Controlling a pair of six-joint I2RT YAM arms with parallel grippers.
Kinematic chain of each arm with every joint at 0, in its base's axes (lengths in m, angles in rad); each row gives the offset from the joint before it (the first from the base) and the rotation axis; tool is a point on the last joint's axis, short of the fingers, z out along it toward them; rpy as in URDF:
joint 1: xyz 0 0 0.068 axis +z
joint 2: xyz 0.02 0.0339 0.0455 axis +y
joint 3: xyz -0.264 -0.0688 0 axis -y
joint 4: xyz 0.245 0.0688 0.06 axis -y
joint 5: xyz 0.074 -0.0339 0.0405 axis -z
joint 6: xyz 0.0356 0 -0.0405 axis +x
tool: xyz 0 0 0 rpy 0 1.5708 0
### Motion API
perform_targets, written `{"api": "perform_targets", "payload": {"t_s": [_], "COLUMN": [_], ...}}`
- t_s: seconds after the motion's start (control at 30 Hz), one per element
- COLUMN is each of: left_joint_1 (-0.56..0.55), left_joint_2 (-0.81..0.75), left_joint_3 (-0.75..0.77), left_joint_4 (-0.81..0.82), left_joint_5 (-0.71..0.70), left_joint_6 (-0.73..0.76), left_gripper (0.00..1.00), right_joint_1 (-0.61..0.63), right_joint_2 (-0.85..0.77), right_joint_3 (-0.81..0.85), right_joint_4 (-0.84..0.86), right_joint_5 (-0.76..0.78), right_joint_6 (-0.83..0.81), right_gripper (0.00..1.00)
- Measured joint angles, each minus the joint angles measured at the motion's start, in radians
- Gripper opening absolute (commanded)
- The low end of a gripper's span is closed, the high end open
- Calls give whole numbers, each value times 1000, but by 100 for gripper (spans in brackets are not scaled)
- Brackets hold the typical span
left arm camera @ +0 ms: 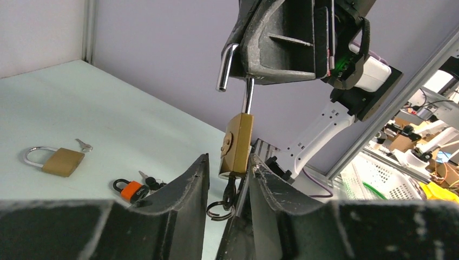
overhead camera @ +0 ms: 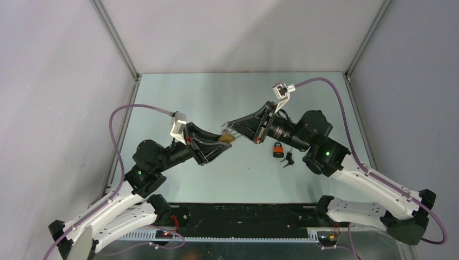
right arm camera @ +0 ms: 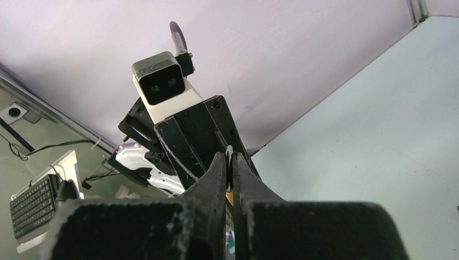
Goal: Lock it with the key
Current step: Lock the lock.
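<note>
A brass padlock point(left arm camera: 238, 142) hangs in the air by its silver shackle point(left arm camera: 223, 67), which stands raised out of the body. My right gripper point(right arm camera: 228, 157) is shut on that shackle from the right. A black-headed key point(left arm camera: 231, 189) with a ring point(left arm camera: 221, 210) sticks out of the lock's underside. My left gripper point(left arm camera: 229, 160) reaches in from the left, its jaws straddling the lock's lower end and the key. The right-hand finger point(left arm camera: 265, 179) touches the body, while the other finger stands a little apart from it. In the top view the two grippers meet over the table's middle at the padlock point(overhead camera: 226, 138).
A second brass padlock point(left arm camera: 62, 161) lies on the table with a small key point(left arm camera: 84, 144) beside it. An orange padlock point(overhead camera: 277, 149) and dark keys point(overhead camera: 288, 158) lie under the right arm. Grey walls enclose the table point(overhead camera: 216, 97) on three sides.
</note>
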Motion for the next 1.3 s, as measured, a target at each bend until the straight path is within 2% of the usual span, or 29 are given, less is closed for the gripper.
{"api": "perform_targets", "payload": {"t_s": [0.1,0.17,0.23,0.6,0.67,0.77,0.8,0.87,0.93,1.0,1.03,1.07,1.1,1.17,1.3], "left_joint_1": [0,0,0,-1,-1,-1,-2,-2,-6,-6,-6,-6,-6,-6,-6], "left_joint_2": [5,7,7,-2,-2,-2,-3,-6,-7,-8,-8,-9,-13,-13,-13], "left_joint_3": [0,0,0,0,0,0,0,0,-3,-8,-10,-12,-14,-16,-19], "left_joint_4": [0,-1,0,0,0,0,0,-2,-3,-1,1,0,-1,-9,-42], "left_joint_5": [-13,-25,-36,-84,-89,-94,-93,-84,-82,-82,-82,-84,-85,-92,-99], "left_joint_6": [4,6,7,9,14,16,17,19,22,24,24,24,25,26,42], "left_gripper": [44,51,52,50,45,28,14,2,0,0,0,0,0,0,0], "right_joint_1": [0,0,0,0,0,0,0,-2,-11,-11,-14,-16,-21,-30,-72], "right_joint_2": [0,0,0,2,4,14,18,23,26,27,27,27,27,23,-11], "right_joint_3": [-3,-5,-5,-13,-14,-14,-15,-22,-27,-28,-29,-30,-31,-39,-83], "right_joint_4": [0,0,0,-2,-2,-3,-3,-2,-1,-2,-2,-3,-4,-4,-8], "right_joint_5": [10,16,22,29,29,29,29,37,35,33,32,32,30,24,2], "right_joint_6": [14,21,28,35,35,36,37,42,57,62,65,68,74,68,-4], "right_gripper": [0,0,0,0,0,0,0,0,0,18,41,53,71,84,86]}}
